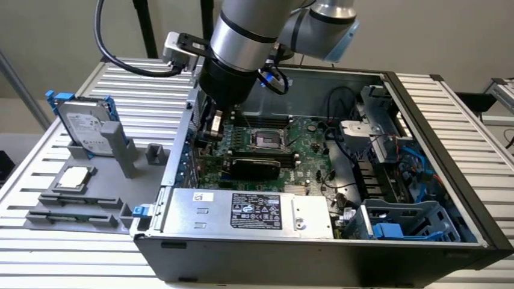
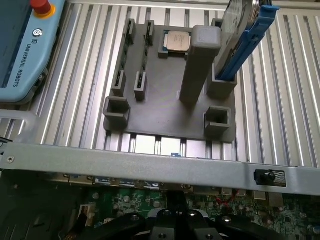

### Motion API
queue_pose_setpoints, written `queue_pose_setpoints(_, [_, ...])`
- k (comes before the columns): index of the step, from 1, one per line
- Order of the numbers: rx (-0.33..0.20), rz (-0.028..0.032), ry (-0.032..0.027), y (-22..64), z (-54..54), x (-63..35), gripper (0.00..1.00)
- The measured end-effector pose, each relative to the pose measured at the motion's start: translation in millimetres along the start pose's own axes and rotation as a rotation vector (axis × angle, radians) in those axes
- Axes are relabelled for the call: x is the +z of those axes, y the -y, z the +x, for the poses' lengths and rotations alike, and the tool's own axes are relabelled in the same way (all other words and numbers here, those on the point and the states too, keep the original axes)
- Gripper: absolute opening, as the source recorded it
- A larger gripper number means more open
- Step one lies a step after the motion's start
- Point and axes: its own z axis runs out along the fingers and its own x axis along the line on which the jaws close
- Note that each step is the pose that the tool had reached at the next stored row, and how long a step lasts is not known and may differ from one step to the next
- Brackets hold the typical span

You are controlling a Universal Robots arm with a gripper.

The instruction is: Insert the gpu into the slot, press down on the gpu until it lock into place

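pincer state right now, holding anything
Pincer: closed, low over the motherboard inside the case; it holds nothing.

"UNIVERSAL ROBOTS" reads on the blue-grey teach pendant (image 2: 22, 47); the power supply's label (image 1: 255, 211) is illegible.

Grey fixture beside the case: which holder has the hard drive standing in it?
The holder at the fixture's far end, farthest from the flat holders in the exterior view. The hard drive with blue rails stands upright there; the processor chip lies flat nearer the middle.
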Motion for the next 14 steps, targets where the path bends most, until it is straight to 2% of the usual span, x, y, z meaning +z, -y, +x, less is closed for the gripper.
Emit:
queue_pose_setpoints(1, [0.000,0.0070,-0.0001,0.2,0.0,-0.6,0.11])
queue_pose_setpoints(2, [0.000,0.0166,-0.0007,0.4,0.0,-1.0,0.11])
queue_pose_setpoints(3, [0.000,0.0298,-0.0015,0.5,0.1,-1.2,0.11])
queue_pose_setpoints(14, [0.002,0.2287,-0.0125,5.0,0.3,-2.8,0.11])
